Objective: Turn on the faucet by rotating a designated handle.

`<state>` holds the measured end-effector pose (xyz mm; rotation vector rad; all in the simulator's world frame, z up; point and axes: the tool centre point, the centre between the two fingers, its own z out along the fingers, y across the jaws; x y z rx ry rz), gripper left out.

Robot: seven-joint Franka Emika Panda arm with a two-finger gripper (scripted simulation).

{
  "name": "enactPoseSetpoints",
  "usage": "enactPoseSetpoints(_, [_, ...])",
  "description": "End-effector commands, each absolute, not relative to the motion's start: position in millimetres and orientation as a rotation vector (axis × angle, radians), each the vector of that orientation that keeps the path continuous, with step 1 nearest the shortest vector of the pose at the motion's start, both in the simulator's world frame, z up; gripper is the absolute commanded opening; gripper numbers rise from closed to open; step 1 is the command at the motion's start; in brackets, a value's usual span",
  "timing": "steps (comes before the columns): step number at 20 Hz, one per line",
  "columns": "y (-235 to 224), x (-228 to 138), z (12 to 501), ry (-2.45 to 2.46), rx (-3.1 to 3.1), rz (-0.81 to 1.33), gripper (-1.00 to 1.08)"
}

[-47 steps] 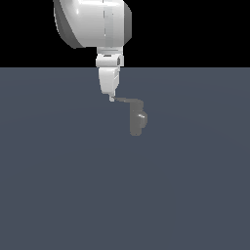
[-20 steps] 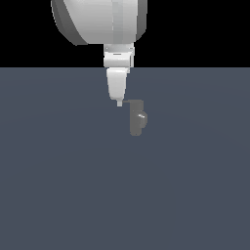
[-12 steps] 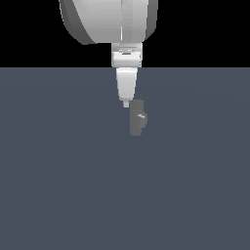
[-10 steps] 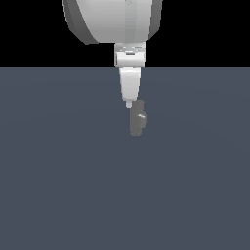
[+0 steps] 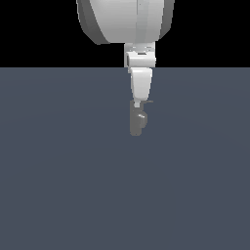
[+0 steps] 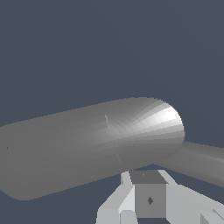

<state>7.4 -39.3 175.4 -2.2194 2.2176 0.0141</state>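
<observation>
In the exterior view the small dull-grey metal faucet stood alone on the flat slate-blue floor, near the middle of the frame; its short upright cylindrical body carried a stubby round grey knob on the exterior view's right; the thin flat grey lever handle showed only as a short sliver at the top of the body, pointing to the exterior view's right; the glossy white robot arm hung directly above, and its white gripper reached down to the top of the faucet, apparently touching or just beside the handle; whether the jaws were spread or closed could not be told here.

In the wrist view the faucet's cylindrical body filled the frame close up, smooth and highlighted at its rounded end; a thinner grey bar, probably the handle, ran off behind it; the pale gripper parts sat just beside both, but the finger gap was not visible.

Judged from this, the fixture looked rigid, hard and slick; the handle should swing on a pivot rather than lift, so pushing near its free tip would give the best leverage.
</observation>
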Motion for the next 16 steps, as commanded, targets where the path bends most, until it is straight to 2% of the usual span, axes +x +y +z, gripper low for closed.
enactPoseSetpoints(1, [-64.7, 14.8, 174.5, 2.246, -2.190, 0.003, -1.00])
enactPoseSetpoints(16, [-131.9, 41.0, 173.2, 2.283, -2.158, 0.000, -1.00])
